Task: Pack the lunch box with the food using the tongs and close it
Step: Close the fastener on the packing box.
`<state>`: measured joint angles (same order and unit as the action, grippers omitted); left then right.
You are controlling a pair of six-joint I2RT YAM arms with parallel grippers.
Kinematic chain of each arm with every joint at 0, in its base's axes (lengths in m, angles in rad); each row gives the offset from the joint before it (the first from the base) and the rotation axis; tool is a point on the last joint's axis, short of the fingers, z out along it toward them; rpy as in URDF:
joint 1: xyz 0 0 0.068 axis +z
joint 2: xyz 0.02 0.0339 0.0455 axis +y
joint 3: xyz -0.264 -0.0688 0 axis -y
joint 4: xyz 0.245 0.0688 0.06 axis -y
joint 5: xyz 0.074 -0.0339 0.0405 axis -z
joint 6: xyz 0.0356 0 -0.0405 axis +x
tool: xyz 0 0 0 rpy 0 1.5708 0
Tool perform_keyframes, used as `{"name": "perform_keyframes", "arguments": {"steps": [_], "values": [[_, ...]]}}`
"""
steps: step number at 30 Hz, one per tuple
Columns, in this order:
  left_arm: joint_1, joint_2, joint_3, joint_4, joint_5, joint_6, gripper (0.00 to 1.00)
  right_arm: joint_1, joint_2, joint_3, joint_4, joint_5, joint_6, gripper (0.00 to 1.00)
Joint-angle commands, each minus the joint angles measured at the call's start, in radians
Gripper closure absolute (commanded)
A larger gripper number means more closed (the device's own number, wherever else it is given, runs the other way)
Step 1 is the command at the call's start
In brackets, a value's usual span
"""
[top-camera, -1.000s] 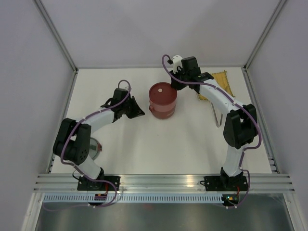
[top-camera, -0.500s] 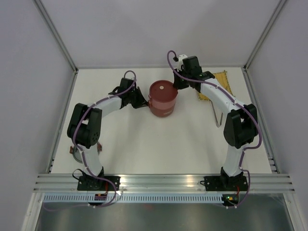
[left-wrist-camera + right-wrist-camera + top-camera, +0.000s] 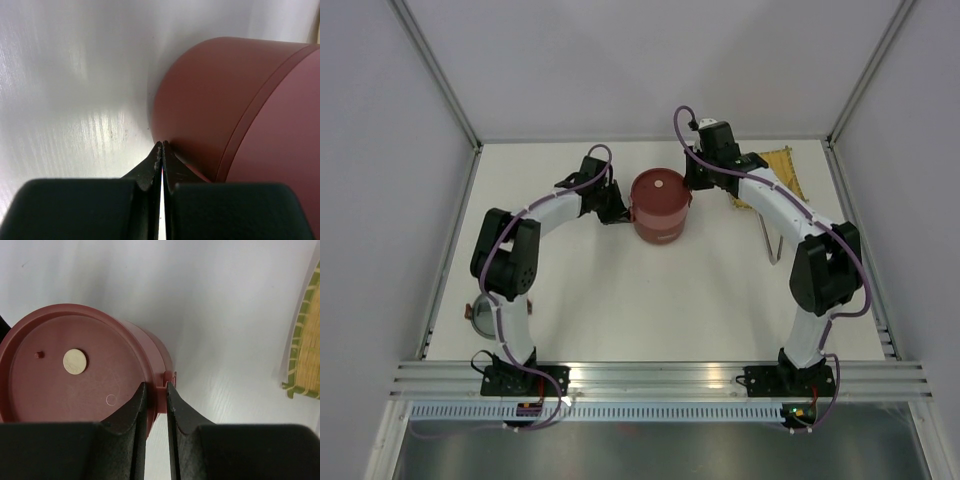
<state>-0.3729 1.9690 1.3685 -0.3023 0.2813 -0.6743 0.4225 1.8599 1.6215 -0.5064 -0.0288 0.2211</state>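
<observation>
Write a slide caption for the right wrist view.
Right claw, narrowly open, at the rim tab of the closed red lunch box; woven mat nearby.

Lunch box (image 3: 658,212) sits mid-counter (image 3: 650,300), hemmed in on both sides. The left gripper's (image 3: 620,216) closed fingers are right at its left wall, and the right gripper (image 3: 690,190) straddles a tab on its right rim. There's open counter in front. Over right, tongs (image 3: 773,245) and yellow mat (image 3: 780,165) lie by the right arm.

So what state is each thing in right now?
lunch box: stacked, lid on.
left gripper: shut, tips at the box's side.
right gripper: jaws slightly apart at the box's rim; grip unclear.
tongs: lying flat, unheld.
mat: lying flat.
</observation>
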Motion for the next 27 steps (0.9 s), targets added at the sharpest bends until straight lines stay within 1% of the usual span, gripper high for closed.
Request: {"name": "perform_keyframes", "arguments": {"steps": [1,6,8,11,13,17,20,21,23,24,27], "values": [[-0.058,0.030,0.076,0.014,0.070,-0.010,0.98,0.085,0.068,-0.106,-0.339,-0.080,0.133,0.99],[-0.063,0.086,0.133,-0.058,0.097,0.001,0.98,0.156,0.061,-0.137,-0.291,-0.166,0.201,0.99],[-0.063,0.103,0.153,-0.075,0.110,0.004,0.98,0.200,0.067,-0.137,-0.276,-0.175,0.222,1.00],[-0.066,0.119,0.179,-0.084,0.116,0.012,0.98,0.231,0.065,-0.152,-0.255,-0.183,0.236,1.00],[-0.066,0.125,0.190,-0.093,0.110,0.022,0.98,0.233,0.053,-0.158,-0.254,-0.152,0.235,0.99],[-0.060,0.130,0.201,-0.113,0.105,0.056,0.98,0.234,0.041,-0.120,-0.294,-0.102,0.207,1.00],[-0.044,0.104,0.184,-0.124,0.105,0.079,0.98,0.231,0.053,-0.066,-0.352,-0.031,0.201,1.00],[-0.037,0.093,0.160,-0.127,0.098,0.099,0.98,0.229,0.055,-0.049,-0.365,-0.023,0.199,0.98],[-0.008,0.047,0.127,-0.132,0.098,0.126,0.98,0.214,0.048,-0.019,-0.373,-0.014,0.204,0.84],[0.003,0.025,0.097,-0.132,0.098,0.136,0.98,0.210,0.045,-0.011,-0.371,-0.019,0.210,0.70],[0.041,-0.047,0.049,-0.144,0.094,0.177,0.97,0.182,0.033,0.018,-0.369,-0.011,0.218,0.54]]}}
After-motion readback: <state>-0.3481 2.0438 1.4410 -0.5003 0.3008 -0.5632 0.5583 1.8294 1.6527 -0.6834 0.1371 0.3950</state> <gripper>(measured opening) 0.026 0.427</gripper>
